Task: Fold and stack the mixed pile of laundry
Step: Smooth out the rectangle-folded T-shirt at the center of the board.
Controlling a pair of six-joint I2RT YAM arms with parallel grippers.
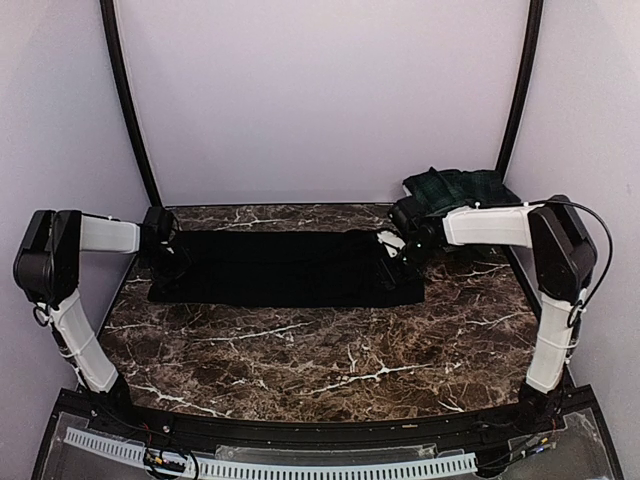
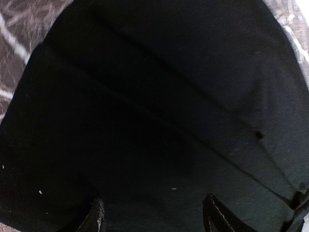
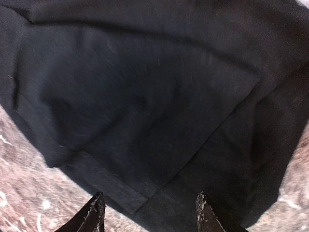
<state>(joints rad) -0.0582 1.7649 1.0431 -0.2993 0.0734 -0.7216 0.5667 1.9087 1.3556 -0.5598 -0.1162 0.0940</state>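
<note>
The black cloth [image 1: 285,268] is laid flat as a long band across the marble surface [image 1: 330,350], its long edges running left to right. This is presumably so that both short ends can be reached at once. The left tool [image 1: 165,240] is held over the left end and the right tool [image 1: 395,245] over the right end. In each wrist view the fingers are seen spread apart with nothing pinched between them, and the cloth lies just beneath.

In the right wrist view a doubled layer with a straight edge is shown, so one fold is judged to be made. The tartan skirt [image 1: 455,187] is bunched in the far right corner, close behind the right tool and off the working area.

Little room is left between the cloth's far edge and the back wall. A broad stretch of bare surface is offered toward the near edge, where the white ribbed strip [image 1: 280,465] is seen below the rim.
</note>
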